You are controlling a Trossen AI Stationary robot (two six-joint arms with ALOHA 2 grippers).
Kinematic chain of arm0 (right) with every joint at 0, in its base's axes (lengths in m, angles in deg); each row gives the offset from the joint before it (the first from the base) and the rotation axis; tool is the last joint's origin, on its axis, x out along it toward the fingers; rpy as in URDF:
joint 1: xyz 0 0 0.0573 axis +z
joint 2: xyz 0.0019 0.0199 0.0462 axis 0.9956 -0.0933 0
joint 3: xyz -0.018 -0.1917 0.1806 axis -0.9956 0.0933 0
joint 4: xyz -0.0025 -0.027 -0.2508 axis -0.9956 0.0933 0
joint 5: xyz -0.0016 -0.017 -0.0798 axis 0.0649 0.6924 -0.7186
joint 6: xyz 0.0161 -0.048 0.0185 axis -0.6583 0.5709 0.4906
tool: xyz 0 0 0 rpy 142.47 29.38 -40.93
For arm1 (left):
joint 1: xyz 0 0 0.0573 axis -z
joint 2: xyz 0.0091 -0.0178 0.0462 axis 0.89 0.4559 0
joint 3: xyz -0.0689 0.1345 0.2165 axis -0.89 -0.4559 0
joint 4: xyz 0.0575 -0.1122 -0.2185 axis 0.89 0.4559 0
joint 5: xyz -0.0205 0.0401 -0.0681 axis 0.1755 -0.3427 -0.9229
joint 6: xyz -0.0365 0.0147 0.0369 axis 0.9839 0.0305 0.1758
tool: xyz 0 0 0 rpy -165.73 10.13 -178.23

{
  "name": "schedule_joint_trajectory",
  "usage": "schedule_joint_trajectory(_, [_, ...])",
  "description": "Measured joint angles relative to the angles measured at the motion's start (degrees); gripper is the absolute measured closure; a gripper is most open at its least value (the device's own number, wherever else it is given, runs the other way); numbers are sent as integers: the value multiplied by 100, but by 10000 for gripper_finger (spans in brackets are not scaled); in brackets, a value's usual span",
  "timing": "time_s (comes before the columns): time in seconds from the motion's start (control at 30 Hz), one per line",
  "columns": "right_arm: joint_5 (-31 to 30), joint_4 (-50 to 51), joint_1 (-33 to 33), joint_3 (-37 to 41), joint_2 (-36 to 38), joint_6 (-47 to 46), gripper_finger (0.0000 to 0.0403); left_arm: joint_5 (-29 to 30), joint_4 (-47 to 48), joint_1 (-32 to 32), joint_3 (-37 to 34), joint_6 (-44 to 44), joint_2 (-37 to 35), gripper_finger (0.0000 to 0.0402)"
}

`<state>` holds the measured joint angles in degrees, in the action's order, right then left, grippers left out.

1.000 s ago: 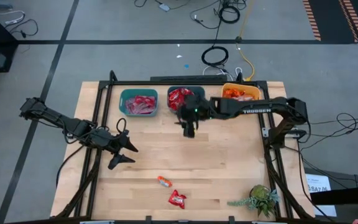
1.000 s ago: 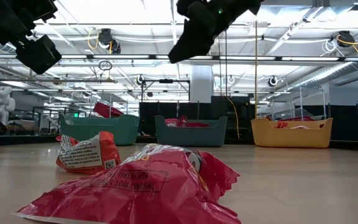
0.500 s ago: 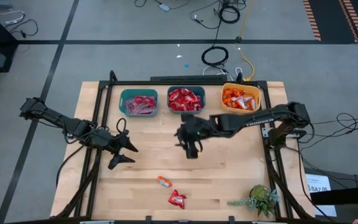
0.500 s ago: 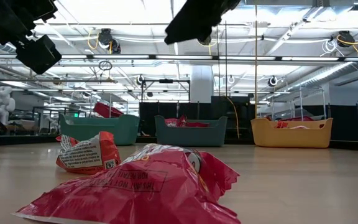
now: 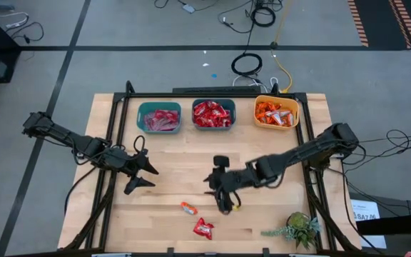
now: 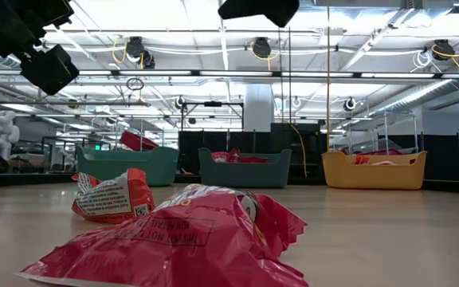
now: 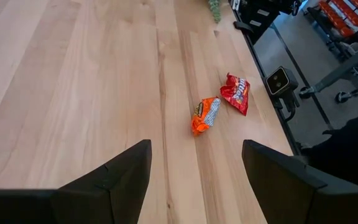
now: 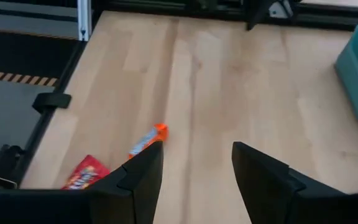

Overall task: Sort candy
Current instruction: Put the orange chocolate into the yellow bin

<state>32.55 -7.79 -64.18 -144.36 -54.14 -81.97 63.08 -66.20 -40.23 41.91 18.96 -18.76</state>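
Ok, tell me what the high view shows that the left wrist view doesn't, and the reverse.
Only the high view shows the three bins: left teal bin, middle teal bin and yellow bin, each holding candy, plus both arms whole, the right pincer open near the loose candy, and the whole of a small plant. Only the left wrist view shows the left pincer up close, open and empty. Both show the orange candy and the red candy lying on the table.

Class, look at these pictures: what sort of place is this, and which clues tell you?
Probably a robotics lab or workshop: a wooden table in a metal frame, loose cables on the grey floor, and rows of ceiling lights over a big open room.
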Motion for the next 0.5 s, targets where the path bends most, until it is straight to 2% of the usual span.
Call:
schedule_joint_trajectory(0.17, [-103,-354,355,-1,-563,-579,220,0,0,-2,2,0,2,141])
schedule_joint_trajectory(0.5, [-420,-2231,517,-9,-1910,-1187,220,0,-8,-2,2,2,2,141])
